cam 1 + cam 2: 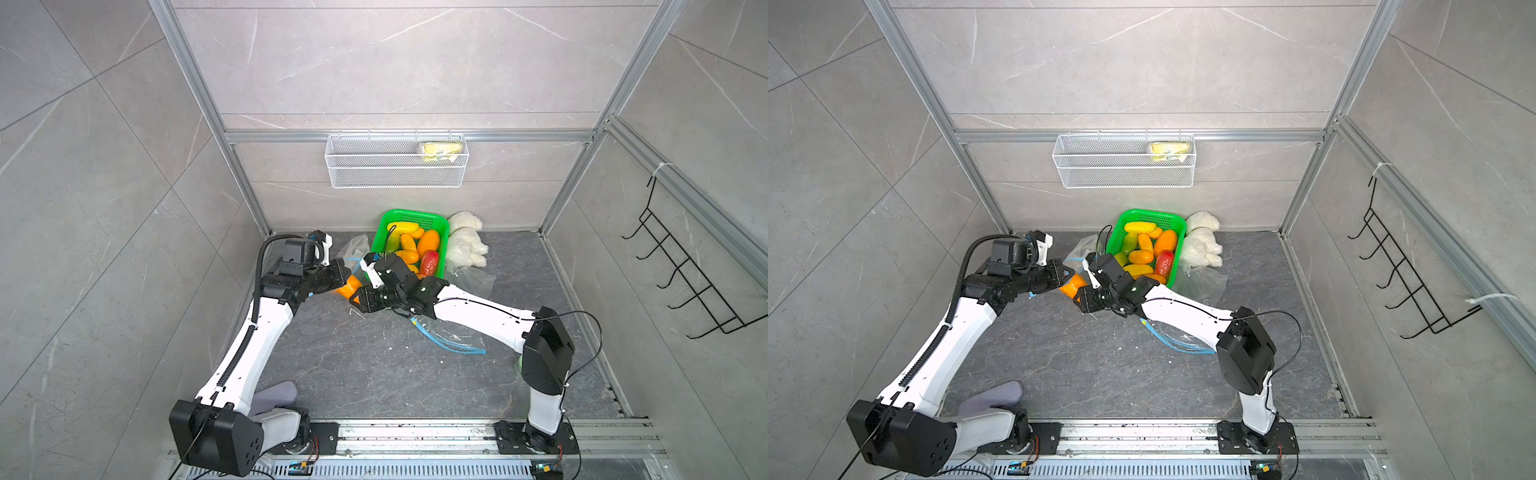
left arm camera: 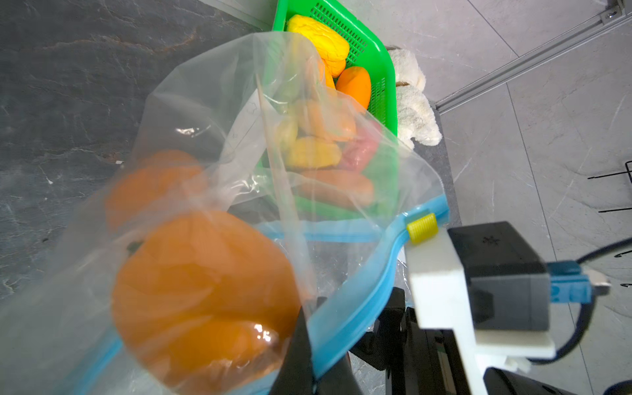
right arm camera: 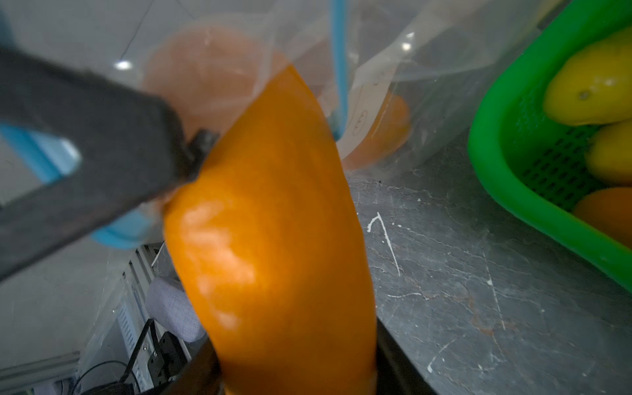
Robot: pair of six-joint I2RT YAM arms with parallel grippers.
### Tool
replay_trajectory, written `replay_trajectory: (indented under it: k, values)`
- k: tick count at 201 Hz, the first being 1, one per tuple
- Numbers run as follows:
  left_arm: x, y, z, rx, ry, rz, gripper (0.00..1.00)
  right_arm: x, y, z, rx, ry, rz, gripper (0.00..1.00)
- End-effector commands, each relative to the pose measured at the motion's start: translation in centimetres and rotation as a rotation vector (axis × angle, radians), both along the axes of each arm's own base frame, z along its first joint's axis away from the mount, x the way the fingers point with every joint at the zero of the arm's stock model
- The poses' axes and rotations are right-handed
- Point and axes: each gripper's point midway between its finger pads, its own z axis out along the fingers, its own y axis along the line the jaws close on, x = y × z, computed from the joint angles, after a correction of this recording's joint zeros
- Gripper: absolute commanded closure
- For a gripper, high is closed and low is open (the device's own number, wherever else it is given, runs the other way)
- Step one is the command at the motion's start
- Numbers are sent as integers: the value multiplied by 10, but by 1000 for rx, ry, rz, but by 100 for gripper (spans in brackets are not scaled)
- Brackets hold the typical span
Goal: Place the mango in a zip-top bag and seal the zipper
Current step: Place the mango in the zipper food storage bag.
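Right gripper [image 3: 295,337] clamps the orange mango [image 3: 273,205], nose entering the zip-top bag [image 2: 205,102] that the left gripper [image 1: 345,271] pinches open at the mango's ten o'clock; release and zipping apparently remain

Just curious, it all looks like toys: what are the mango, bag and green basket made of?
The mango: likely moulded plastic, smooth and glossy, with bright highlights. The bag: thin clear plastic film, creased, see-through, blue zipper strip. The basket: stiff green plastic, smooth rim, perforated walls.

R claw [image 3: 297,371] grips mango [image 3: 273,239], tip at bag [image 3: 427,68] mouth.
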Motion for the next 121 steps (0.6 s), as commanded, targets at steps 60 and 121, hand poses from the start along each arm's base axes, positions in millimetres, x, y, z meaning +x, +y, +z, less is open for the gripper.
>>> replay_trajectory:
  k: [60,121]
  values:
    - [-7,5,36,-40,-61,70,100,11,-27,33,118,40,-163,89]
    - [-28,-37,-4,-44,1,22,100,-9,-45,19,138,84,-152,89]
